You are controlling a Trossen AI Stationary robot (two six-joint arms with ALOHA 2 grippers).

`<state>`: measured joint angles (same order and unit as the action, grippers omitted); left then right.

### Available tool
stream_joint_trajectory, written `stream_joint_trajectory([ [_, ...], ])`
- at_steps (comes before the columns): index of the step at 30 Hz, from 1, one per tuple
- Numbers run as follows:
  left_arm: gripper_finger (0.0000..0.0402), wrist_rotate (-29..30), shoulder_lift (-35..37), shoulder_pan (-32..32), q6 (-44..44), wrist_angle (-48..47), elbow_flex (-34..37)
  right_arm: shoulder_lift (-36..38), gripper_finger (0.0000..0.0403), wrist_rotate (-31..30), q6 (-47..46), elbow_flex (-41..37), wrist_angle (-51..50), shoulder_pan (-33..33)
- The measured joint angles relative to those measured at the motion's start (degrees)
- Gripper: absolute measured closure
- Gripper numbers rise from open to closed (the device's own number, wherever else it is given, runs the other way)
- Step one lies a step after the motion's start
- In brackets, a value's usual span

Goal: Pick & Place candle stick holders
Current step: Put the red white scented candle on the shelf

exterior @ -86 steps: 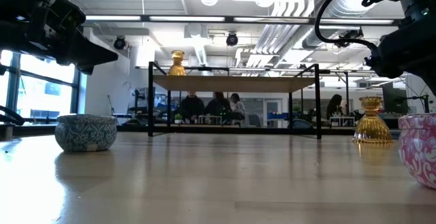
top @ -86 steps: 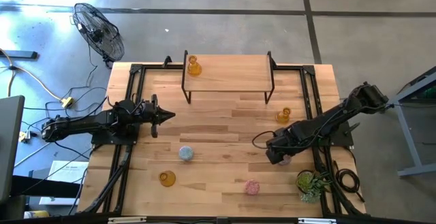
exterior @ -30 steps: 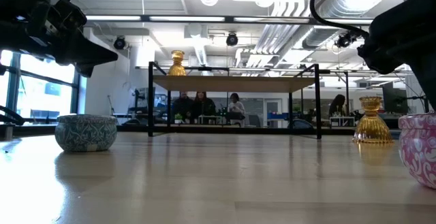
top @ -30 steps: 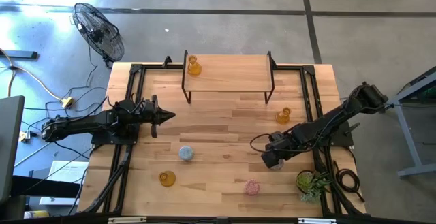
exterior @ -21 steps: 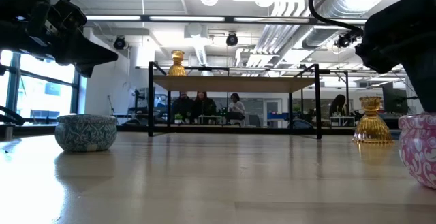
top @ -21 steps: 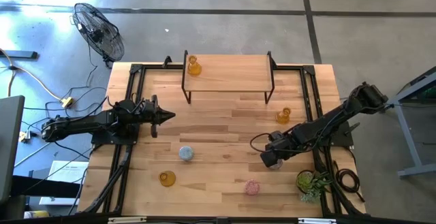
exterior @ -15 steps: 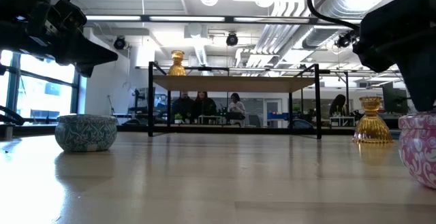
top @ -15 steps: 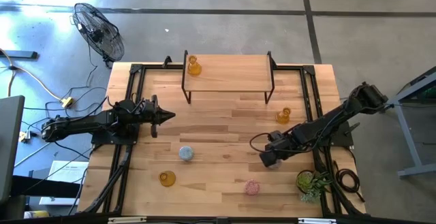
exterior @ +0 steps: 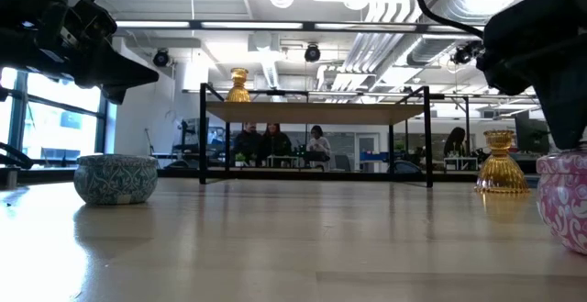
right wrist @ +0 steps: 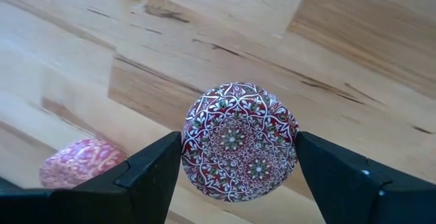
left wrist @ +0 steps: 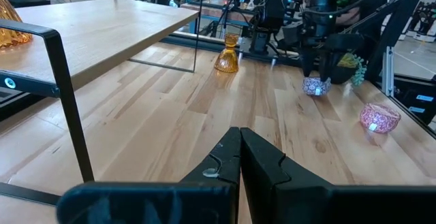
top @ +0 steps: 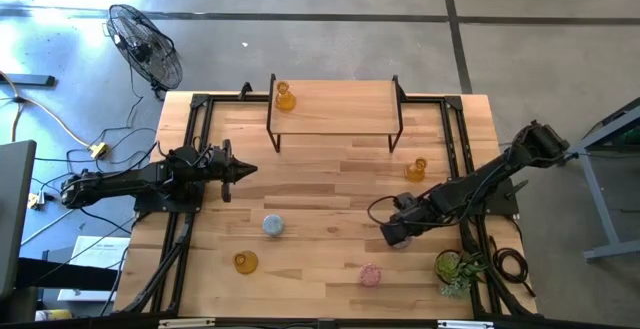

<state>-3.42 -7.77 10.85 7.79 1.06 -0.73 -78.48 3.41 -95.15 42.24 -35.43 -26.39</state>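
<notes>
Your right hand (right wrist: 238, 163) is sitting low over the wooden surface (top: 330, 184), on its right side toward the near edge, fingers (right wrist: 146, 166) spread to either side of a patterned pink holder (right wrist: 240, 141); in the right wrist view the fingers are bracketing it closely, but you cannot tell whether they are touching the glass. A second pink holder (top: 371, 275) is lying nearer the front edge, apart from the hand, and a green potted plant (top: 455, 269) is standing at the front right corner. An amber holder (top: 416, 170) is sitting on the right side near the back, another amber holder (top: 245, 262) at the front left, and a pale blue holder (top: 272, 226) just behind that one, toward the middle. The third amber holder (top: 284, 96) is standing on the raised wooden shelf (top: 335, 107) at the back, at its left end. Your left hand (top: 240, 170) is hanging over the left side of the surface, fingers pressed together on nothing, well apart from every holder.
</notes>
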Motion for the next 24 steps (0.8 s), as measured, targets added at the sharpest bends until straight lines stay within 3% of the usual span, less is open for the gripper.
stream_joint_trajectory([
  [7, 0.0399, 0.00, 0.00, -0.01, 0.02, 0.00, 0.00, 0.00, 0.0107, -0.78, -0.11, -0.02, -0.07, 0.02],
  [15, 0.0399, 0.00, 0.00, -0.01, 0.02, 0.00, 0.00, 0.00, 0.0065, 0.02, -0.37, -0.02, -0.81, -0.01],
  [24, 0.0399, 0.00, 0.00, -0.01, 0.02, 0.01, 0.00, 0.00, 0.0061, -1.49, -0.35, -0.02, -0.71, -0.02],
])
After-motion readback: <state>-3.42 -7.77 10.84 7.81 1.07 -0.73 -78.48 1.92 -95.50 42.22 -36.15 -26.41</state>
